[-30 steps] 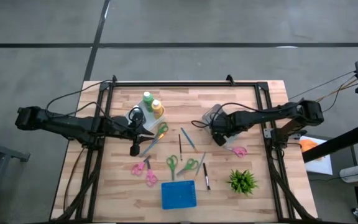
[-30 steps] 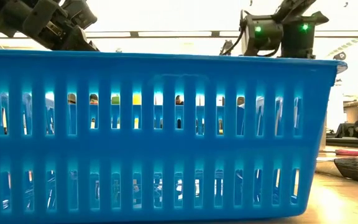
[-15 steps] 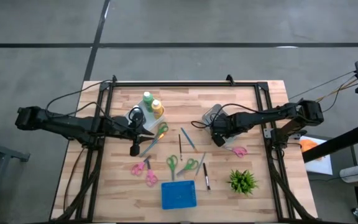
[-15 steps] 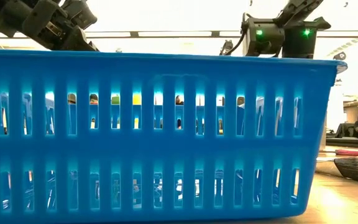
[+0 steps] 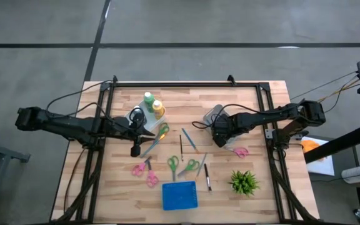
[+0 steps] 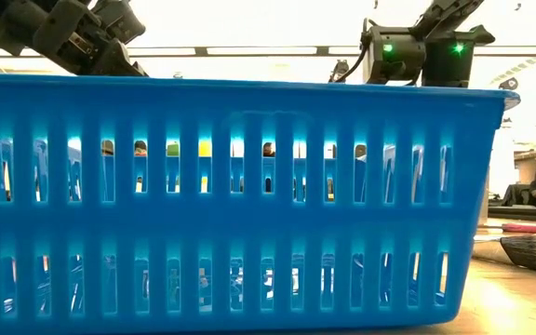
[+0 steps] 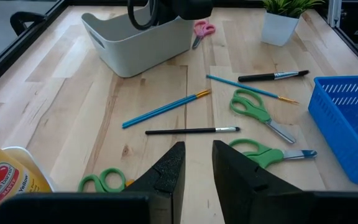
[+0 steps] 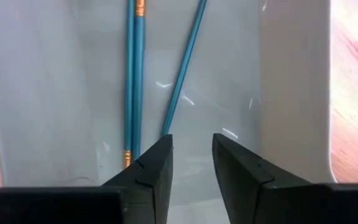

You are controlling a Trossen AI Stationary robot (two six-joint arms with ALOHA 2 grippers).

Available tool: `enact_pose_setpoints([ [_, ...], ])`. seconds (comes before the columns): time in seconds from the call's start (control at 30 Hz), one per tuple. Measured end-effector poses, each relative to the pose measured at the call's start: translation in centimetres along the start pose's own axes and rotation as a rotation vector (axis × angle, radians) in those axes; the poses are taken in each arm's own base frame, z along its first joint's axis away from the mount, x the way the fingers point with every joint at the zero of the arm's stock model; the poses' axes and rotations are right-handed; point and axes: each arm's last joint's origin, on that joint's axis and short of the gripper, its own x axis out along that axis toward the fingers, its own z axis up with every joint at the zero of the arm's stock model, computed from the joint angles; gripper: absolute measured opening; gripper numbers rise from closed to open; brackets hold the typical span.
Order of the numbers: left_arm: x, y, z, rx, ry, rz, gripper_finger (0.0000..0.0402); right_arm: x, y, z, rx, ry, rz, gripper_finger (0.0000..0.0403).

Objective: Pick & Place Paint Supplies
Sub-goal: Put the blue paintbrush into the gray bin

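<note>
My right gripper (image 5: 219, 139) (image 8: 191, 143) hangs open, pointing steeply down into the white bin (image 5: 212, 114) (image 8: 291, 81). Three blue-handled brushes lie on the bin's floor, two side by side (image 8: 132, 81) and one slanting (image 8: 183, 74). My left gripper (image 5: 149, 133) (image 7: 197, 149) waits at the table's left, slightly open with nothing between its fingers. The green bottle (image 5: 148, 99) and the yellow-orange bottle (image 5: 158, 109) (image 7: 5, 180) stand upright behind it. More brushes lie flat mid-table: a blue one (image 7: 166, 109), a black one (image 7: 191, 131), a thin blue one (image 7: 253, 90) and a dark one (image 7: 272, 76).
Green scissors (image 7: 257, 112) (image 7: 266, 151) and pink scissors (image 5: 144, 170) (image 5: 239, 151) lie among the brushes. A blue basket (image 5: 180, 195) (image 6: 240, 205) stands at the near edge and fills the low view. A potted plant (image 5: 244, 181) stands near right. A black frame (image 5: 186, 83) rims the table.
</note>
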Motion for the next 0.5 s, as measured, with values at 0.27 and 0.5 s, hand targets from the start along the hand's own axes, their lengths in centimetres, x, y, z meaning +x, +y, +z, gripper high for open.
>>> enact_pose_setpoints([
  [0.27, 0.0, 0.0, 0.0, 0.0, 0.0, 0.0, 0.0082, -0.1, 0.0, 0.0, 0.005, -0.004, 0.004, 0.0111],
  [0.5, 0.0, 0.0, 0.0, 0.0, 0.001, 0.0, 0.0082, -1.8, -0.2, 0.6, 0.021, -0.043, 0.034, 0.0111],
])
